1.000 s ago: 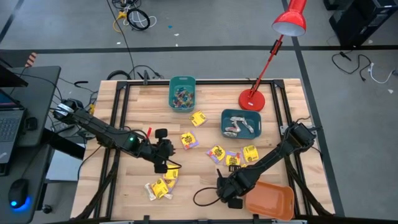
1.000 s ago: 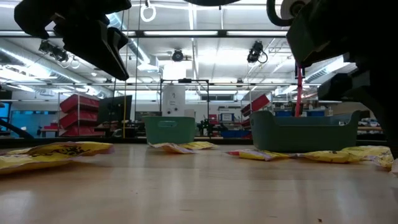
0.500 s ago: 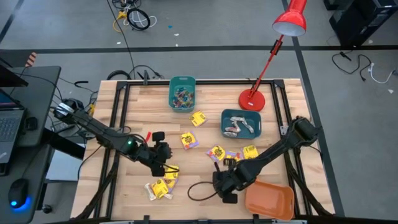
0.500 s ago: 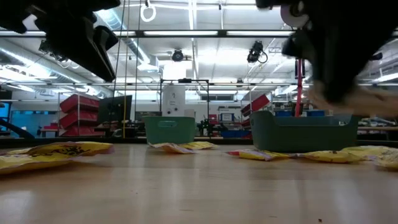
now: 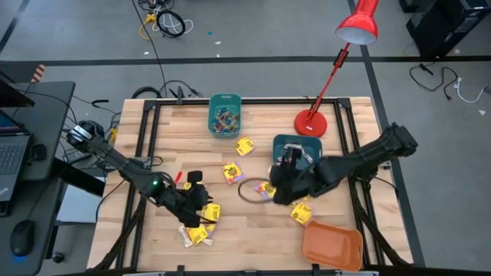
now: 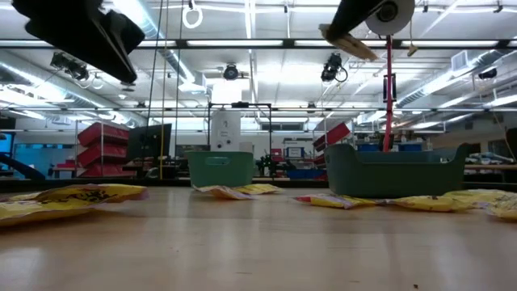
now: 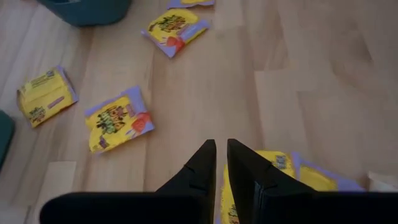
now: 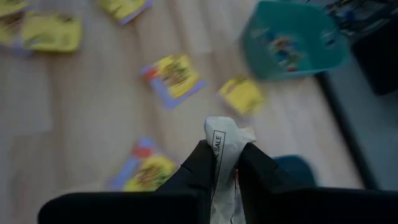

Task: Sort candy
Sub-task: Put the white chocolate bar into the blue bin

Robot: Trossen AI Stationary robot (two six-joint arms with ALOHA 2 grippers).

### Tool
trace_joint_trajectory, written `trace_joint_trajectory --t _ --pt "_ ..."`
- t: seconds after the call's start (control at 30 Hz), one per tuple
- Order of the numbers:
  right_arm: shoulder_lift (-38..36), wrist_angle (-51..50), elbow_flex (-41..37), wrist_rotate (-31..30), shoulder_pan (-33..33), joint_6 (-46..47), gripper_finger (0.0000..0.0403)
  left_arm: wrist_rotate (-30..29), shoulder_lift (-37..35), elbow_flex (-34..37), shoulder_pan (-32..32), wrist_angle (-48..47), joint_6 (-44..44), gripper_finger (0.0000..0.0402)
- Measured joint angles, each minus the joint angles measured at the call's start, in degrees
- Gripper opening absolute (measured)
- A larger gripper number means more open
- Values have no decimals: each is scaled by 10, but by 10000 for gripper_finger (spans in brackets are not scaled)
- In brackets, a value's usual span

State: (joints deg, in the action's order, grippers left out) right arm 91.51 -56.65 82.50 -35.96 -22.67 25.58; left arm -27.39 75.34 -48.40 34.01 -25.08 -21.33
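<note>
1. Candy lies scattered over the middle of the table [image 5: 337, 130] in the high view: yellow packets [image 5: 234, 173] lie flat at odd angles, with more piled at lower left under the left arm.
2. A whitish wrapped stick [image 8: 222, 163] sits between the right gripper [image 8: 225, 163] fingers, clamped near its middle. Its long axis runs along the fingers, and its crumpled printed end points outward past the fingertips.
3. That gripper hovers at centre frame in the high view, overlapping the lower-left part of the dark teal bin [image 5: 299, 151], which holds pale pieces.
4. A lighter teal bin [image 5: 225, 115] at upper centre holds small blue, red and orange pieces.
5. The left gripper [image 7: 217, 149] hangs over the lower-left packets, fingers nearly together with a thin gap and nothing between them; one yellow packet [image 7: 273, 171] lies right under the tips, partly hidden.
6. An orange bin [image 5: 332, 245] sits at lower right.
</note>
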Motion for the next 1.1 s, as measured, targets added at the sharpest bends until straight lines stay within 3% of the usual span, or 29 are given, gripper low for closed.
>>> trace_joint_trajectory --t 0.23,0.37,0.57,0.87,1.1 --pt "-63 90 -69 -2 62 -96 46 0 0 0 20 -1 11 41" --pt "-129 185 -164 13 90 -111 46 -5 0 0 22 -11 32 41" --pt "-234 313 -318 33 128 -70 47 -59 0 0 21 -32 52 41" --pt "-290 322 -413 76 175 27 48 -152 0 0 21 -37 109 41" --pt "-281 300 -422 88 187 63 48 -162 0 0 21 -64 106 41"
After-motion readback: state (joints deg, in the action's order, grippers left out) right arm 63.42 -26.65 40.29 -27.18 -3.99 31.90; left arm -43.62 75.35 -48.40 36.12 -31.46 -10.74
